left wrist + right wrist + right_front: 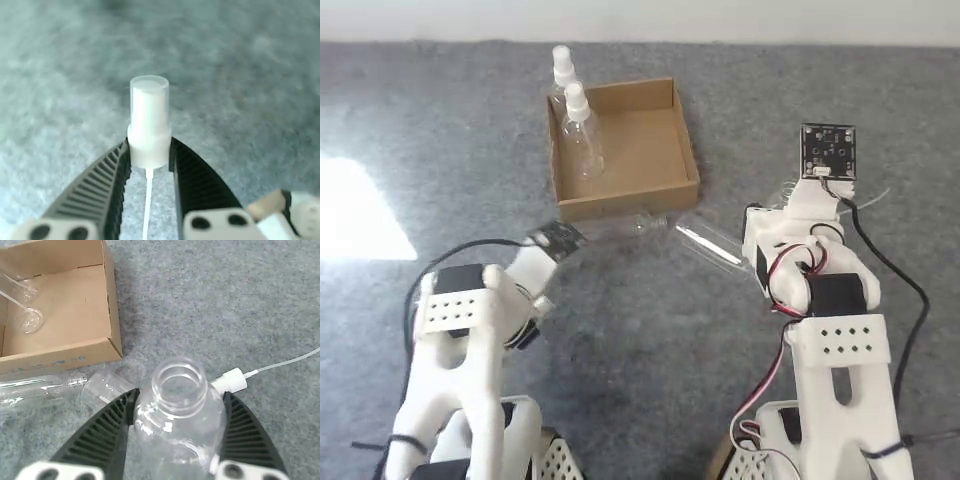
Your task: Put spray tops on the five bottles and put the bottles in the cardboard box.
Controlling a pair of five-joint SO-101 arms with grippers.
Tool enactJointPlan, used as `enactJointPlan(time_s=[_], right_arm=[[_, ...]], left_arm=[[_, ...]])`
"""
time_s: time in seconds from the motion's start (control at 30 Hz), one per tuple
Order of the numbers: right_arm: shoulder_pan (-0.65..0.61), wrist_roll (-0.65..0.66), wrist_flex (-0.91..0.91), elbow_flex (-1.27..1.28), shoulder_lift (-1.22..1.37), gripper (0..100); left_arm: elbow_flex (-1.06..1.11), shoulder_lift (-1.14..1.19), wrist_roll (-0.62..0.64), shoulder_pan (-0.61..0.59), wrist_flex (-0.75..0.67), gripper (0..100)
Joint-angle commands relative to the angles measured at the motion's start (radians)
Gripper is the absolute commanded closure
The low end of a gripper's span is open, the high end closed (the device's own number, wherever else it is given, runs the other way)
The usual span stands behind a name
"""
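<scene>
left claw point(149, 147) clamps spray top point(149, 110), tube point(148, 200) still attached; right claw point(181, 395) grips uncapped bottle point(177, 427)

I note white printed shells with black servo blocks on the left arm point(470, 330) and right arm point(835, 345). Each upper link bears rows of small round holes. Red, white and black wires point(780, 275) run on the right arm; a black cable point(470, 246) loops off the left. The left gripper point(148, 147) and right gripper point(180, 395) show black ribbed jaws on pale bases with dark screw holes.
</scene>
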Motion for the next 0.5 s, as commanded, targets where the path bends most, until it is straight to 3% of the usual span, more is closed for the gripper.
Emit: enactJointPlan(time_s=[0.0,0.2,0.33,0.47], right_arm=[[0.008,-0.012,-0.019,-0.011,-0.038,80.5],[0.007,-0.012,-0.018,-0.011,-0.039,80.5],[0.008,-0.012,-0.019,-0.011,-0.039,80.5],[0.005,-0.014,-0.019,-0.011,-0.03,80.5]], left_arm=[[-0.041,0.005,0.104,-0.057,-0.072,99],[0.035,0.005,0.299,-0.072,-0.233,98],[0.101,0.005,0.364,-0.072,-0.364,98],[0.124,0.005,0.376,-0.072,-0.384,98]])
